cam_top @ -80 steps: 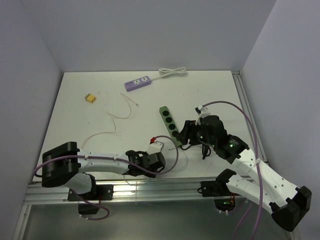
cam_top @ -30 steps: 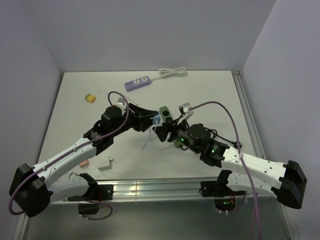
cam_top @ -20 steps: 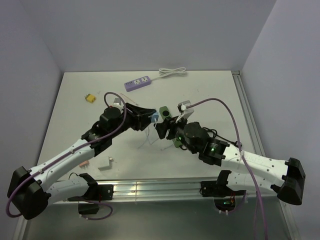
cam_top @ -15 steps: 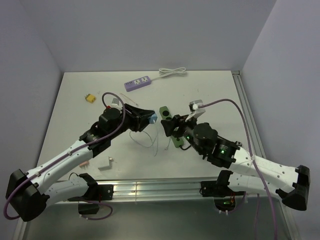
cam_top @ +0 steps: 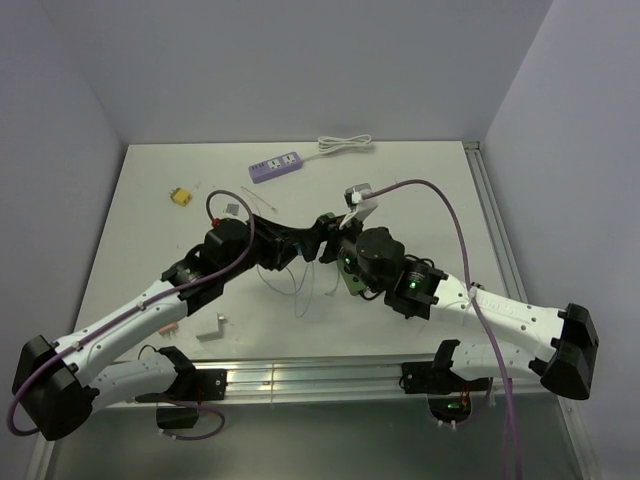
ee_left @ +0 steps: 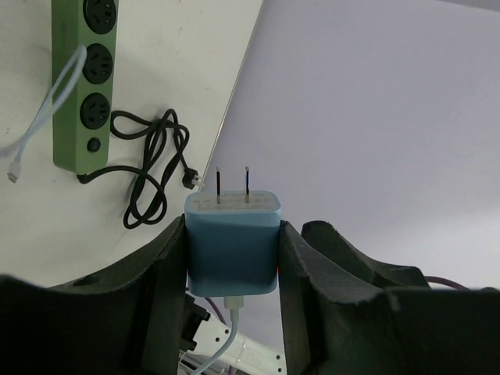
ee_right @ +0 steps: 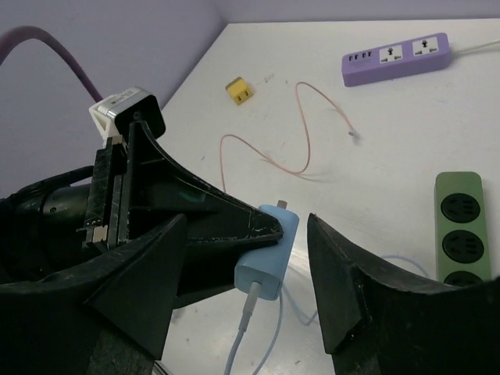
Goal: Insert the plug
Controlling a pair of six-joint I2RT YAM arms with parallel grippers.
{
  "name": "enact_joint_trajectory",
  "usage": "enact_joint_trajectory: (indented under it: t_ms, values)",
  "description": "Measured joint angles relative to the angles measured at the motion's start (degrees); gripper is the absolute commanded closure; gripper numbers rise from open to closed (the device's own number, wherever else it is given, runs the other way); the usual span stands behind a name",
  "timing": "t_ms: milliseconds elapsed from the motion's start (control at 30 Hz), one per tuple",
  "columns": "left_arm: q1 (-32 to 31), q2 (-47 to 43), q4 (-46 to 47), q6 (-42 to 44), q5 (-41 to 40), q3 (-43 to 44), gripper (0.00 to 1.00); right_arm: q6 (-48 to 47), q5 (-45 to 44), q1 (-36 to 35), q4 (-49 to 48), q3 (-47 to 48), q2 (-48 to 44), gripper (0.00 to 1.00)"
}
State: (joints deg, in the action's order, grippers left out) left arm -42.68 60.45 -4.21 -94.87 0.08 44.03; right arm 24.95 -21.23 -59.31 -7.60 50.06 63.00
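Left pincer clamps plug, covering its sides.

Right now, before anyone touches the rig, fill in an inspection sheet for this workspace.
Surface: white table.
Job's things: blue charger plug, prongs bare; green power strip, visible sockets free.
Clutter: purple power strip, yellow connector, thin pink wire.
Grippers: left gripper shut on the plug; right gripper open, facing the plug.
Cables: white charger cable lies over the green strip; black cord beside it.
Surroundings: lavender walls; metal rails along the table's front and right edges.
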Motion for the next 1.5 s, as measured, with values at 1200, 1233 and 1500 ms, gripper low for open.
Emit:
enact_joint_trajectory:
  t_ms: [1200,1233,1500]
  values:
    - [0.02,-2.89,2.29,-4.11,-4.04,-0.74,0.1,-0.48,-2.6,-2.21,-3.28,-1.2,5.6,1.0]
    - [-0.02,-2.97,2.32,-3.78,-4.15,-0.74,0.01,-0.28,-2.71,-2.21,-2.29,-0.96,5.53,1.0]
    - [1.44,-7.1,-6.69,5.35,-12.22,0.87,0.01,0.44,2.78,6.08,15.39,5.6,5.27,1.0]
